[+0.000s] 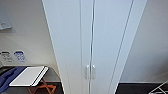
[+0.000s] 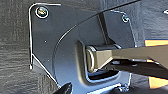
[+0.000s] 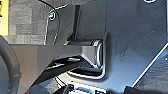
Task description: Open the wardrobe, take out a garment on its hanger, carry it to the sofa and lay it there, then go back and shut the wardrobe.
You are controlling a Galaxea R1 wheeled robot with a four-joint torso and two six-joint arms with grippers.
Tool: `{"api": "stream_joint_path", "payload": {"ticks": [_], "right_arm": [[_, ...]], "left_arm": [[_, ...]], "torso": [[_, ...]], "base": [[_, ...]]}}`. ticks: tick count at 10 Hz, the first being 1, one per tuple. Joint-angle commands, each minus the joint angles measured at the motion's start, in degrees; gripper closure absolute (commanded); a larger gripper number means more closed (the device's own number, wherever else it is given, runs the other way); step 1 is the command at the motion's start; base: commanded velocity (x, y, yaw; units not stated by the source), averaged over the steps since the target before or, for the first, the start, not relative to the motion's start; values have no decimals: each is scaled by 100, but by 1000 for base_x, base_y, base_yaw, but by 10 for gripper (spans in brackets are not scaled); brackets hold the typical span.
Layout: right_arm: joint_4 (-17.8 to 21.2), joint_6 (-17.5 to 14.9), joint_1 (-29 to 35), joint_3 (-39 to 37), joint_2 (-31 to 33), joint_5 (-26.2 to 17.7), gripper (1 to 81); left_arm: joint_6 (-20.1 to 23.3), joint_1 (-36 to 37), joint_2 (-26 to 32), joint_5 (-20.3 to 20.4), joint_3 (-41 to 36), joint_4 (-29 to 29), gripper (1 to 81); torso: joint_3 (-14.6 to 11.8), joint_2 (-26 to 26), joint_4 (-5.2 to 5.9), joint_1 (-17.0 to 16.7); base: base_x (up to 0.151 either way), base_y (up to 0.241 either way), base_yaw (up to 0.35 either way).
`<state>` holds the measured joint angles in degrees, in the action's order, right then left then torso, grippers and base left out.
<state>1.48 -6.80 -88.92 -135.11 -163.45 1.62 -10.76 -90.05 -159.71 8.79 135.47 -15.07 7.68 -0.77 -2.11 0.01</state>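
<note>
dark floor [image 1: 135,88], white wardrobe [image 1: 75,50] standing on it

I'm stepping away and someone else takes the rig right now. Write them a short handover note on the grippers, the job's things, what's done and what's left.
Grippers: both are open.
Wardrobe: straight ahead in the head view, both doors shut, the pair of handles side by side low on the doors.
Done: judging by the shut doors, nothing yet, or all of it; the pictures do not settle which.
Left, if it is the start: open, take out the shirt, carry it, lay it down, close up.
</note>
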Motion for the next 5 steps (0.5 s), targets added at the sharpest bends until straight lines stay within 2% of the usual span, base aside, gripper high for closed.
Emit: {"api": "stream_joint_path", "payload": {"ticks": [1, 2, 5], "right_arm": [[-16, -14, 185, 38, 38, -355, 10], [-24, -14, 194, 29, 38, -355, 10], [-33, -5, 195, 29, 38, -364, 10]], "left_arm": [[13, 132, 61, -299, -47, -75, 10], [21, 132, 61, -290, -47, -75, 10], [22, 132, 61, -290, -47, -75, 10]], "torso": [[0, 0, 0, 0], [0, 0, 0, 0], [-2, -6, 0, -1]], "base": [[0, 0, 0], [0, 0, 0], [71, 0, 0]]}}
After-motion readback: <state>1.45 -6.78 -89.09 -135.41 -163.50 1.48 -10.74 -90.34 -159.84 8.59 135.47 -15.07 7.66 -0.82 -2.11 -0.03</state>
